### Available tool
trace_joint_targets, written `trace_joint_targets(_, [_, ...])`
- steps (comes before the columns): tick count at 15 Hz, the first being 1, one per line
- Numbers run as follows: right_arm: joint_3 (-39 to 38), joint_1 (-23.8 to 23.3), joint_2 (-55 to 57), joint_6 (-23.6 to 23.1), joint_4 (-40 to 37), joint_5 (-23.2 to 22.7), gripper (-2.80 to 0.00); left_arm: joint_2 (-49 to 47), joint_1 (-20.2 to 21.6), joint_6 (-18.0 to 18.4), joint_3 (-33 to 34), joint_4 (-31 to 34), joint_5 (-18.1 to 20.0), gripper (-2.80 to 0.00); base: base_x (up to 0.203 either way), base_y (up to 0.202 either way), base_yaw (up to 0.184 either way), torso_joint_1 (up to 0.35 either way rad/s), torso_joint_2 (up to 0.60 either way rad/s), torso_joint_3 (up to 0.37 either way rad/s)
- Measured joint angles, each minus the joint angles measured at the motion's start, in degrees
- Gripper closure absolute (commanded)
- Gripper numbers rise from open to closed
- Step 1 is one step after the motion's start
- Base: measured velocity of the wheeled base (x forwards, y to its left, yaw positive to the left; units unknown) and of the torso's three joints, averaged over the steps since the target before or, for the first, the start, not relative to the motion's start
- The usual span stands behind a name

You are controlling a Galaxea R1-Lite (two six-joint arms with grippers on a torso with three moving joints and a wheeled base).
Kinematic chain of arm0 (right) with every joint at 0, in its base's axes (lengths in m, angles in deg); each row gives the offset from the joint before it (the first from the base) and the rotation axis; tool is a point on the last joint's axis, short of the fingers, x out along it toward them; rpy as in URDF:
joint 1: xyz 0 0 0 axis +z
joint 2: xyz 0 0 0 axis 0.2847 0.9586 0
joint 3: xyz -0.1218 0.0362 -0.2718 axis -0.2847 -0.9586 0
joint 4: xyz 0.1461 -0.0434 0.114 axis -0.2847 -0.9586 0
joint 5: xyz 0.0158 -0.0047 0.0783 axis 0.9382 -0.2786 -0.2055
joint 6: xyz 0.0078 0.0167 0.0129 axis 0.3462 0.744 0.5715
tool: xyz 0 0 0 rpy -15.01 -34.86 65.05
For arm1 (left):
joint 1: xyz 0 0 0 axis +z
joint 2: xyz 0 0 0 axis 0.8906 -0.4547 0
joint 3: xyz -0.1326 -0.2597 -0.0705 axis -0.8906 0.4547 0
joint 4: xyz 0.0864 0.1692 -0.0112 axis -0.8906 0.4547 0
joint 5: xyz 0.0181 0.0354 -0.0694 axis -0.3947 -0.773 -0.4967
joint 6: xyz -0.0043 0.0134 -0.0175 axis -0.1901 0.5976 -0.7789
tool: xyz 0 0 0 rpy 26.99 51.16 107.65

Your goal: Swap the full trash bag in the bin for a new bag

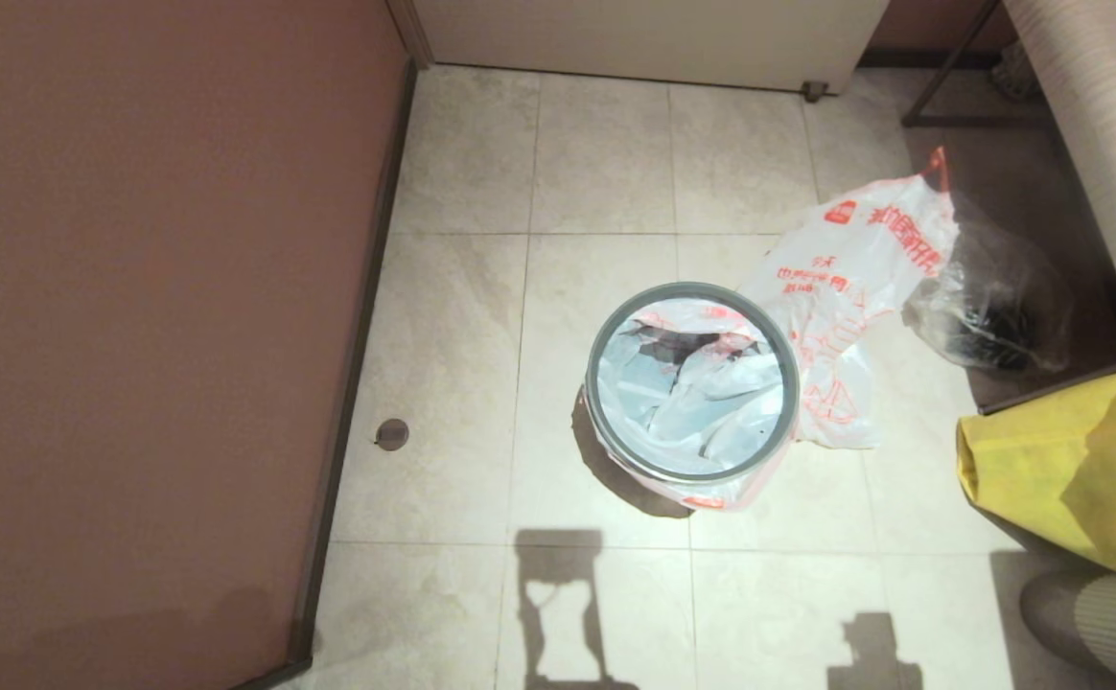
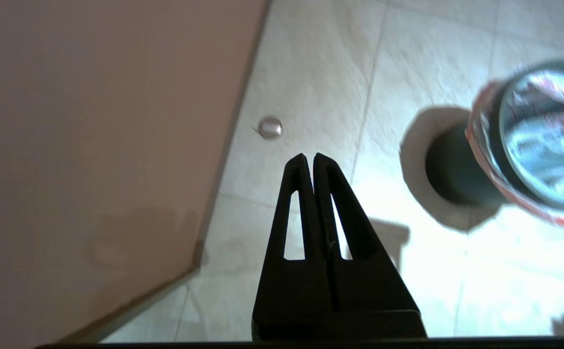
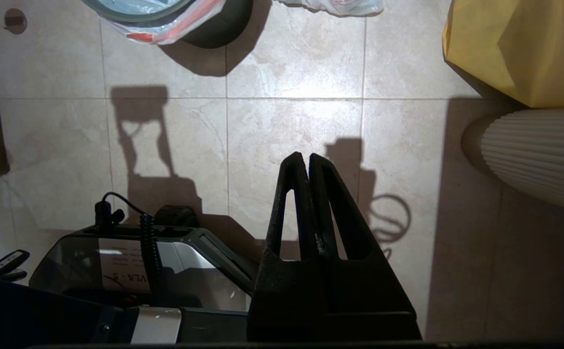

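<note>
Small round black plastic bin [image 1: 616,450] with grey ring rim stands on glossy beige floor tiles [image 1: 596,163]; a thin, crinkled white see-through bag [image 1: 702,388] with red print lines it, edges folded over the rim. A same-printed carrier bag [image 1: 855,287] lies just beside. Yellow bag [image 1: 1076,470] near. Left gripper [image 2: 309,156] and right gripper [image 3: 302,155]: fingers pressed together, empty, above floor.

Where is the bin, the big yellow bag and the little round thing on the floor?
bin [image 1: 598,383]: head view, on the left side of its grey ring rim.
yellow bag [image 1: 1047,470]: head view, on its front face.
round floor thing [image 1: 391,434]: head view, on its middle, near the wall.
</note>
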Motion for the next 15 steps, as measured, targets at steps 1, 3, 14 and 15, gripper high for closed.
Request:
trace_joint_targets(1, [-0.38,-0.15,-0.06,-0.19,0.09,0.18,0.00,0.64,-1.39,0.07,0.85,1.28,-0.58,0.00,0.000,0.000,0.000,0.000,0.00,0.000])
trace_joint_targets(3, [-0.63,-0.78,-0.16,0.22,0.11,1.33,0.00,2.01,-2.34,0.05,4.19,0.61,-0.98,0.00,0.000,0.000,0.000,0.000,0.00,0.000])
trace_joint_targets(14, [-17.20,-10.10,-10.38,-0.75,18.08,2.67,0.00,4.49,-2.39,3.07,20.31,-17.61,-0.92,0.00,0.000,0.000,0.000,0.000,0.00,0.000])
trace_joint_targets(15, [-19.26,-10.10,-12.30,-3.02,20.91,1.89,0.00,4.98,-2.35,5.07,21.86,-17.89,-0.77,0.00,0.000,0.000,0.000,0.000,0.00,0.000])
